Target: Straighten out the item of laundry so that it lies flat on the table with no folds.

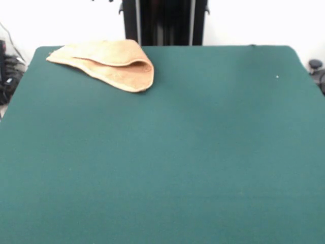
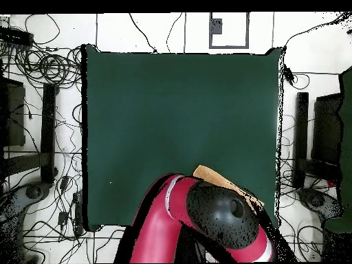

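Observation:
The item of laundry [image 1: 109, 63], an orange-tan towel, lies folded over on itself at the far left corner of the green table [image 1: 167, 152]. Its upper layer curls over the lower one, with a rounded fold on the right. In the overhead view only a tan strip of the towel [image 2: 214, 178] shows beside my red and black arm [image 2: 206, 220], which covers the remainder. Just a dark sliver of my gripper [image 1: 101, 1] shows at the top edge of the front view, above the towel and apart from it.
Cables and black equipment [image 2: 41, 124] lie on the floor along both sides of the table [image 2: 179, 117]. The black pedestal [image 1: 165, 23] stands behind the far edge. A small white speck [image 1: 277, 77] sits on the felt at the right.

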Robot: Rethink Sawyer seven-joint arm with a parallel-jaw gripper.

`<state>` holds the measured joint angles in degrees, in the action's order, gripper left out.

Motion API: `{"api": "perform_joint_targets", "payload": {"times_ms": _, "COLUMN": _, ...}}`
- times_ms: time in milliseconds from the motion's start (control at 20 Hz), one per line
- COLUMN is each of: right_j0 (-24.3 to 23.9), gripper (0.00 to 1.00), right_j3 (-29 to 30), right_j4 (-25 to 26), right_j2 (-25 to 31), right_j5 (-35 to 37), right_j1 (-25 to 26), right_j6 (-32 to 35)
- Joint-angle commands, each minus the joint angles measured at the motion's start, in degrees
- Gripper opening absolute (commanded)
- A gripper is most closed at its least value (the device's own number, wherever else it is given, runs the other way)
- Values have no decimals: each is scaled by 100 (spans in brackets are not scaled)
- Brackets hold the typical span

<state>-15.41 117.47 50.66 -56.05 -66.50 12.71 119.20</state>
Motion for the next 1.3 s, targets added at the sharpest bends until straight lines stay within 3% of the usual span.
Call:
{"api": "perform_joint_targets", "payload": {"times_ms": 50, "right_j0": -44, "gripper": 100, "right_j3": -18, "right_j4": 35, "right_j2": 1268, "right_j5": 677, "right_j1": -705, "right_j6": 1031}}
{"api": "perform_joint_targets", "payload": {"times_ms": 600, "right_j0": -73, "gripper": 100, "right_j3": -131, "right_j4": 288, "right_j2": 2167, "right_j5": 2100, "right_j1": -2001, "right_j6": 1755}}
{"api": "perform_joint_targets", "payload": {"times_ms": 1000, "right_j0": -557, "gripper": 100, "right_j3": -44, "right_j4": 621, "right_j2": 2822, "right_j5": 2848, "right_j1": -2882, "right_j6": 1698}}
{"api": "perform_joint_targets", "payload": {"times_ms": 1150, "right_j0": -763, "gripper": 100, "right_j3": -9, "right_j4": 477, "right_j2": 3015, "right_j5": 2835, "right_j1": -2959, "right_j6": 1450}}
{"api": "perform_joint_targets", "payload": {"times_ms": 1300, "right_j0": -874, "gripper": 100, "right_j3": -86, "right_j4": 59, "right_j2": 3143, "right_j5": 2683, "right_j1": -2710, "right_j6": 1078}}
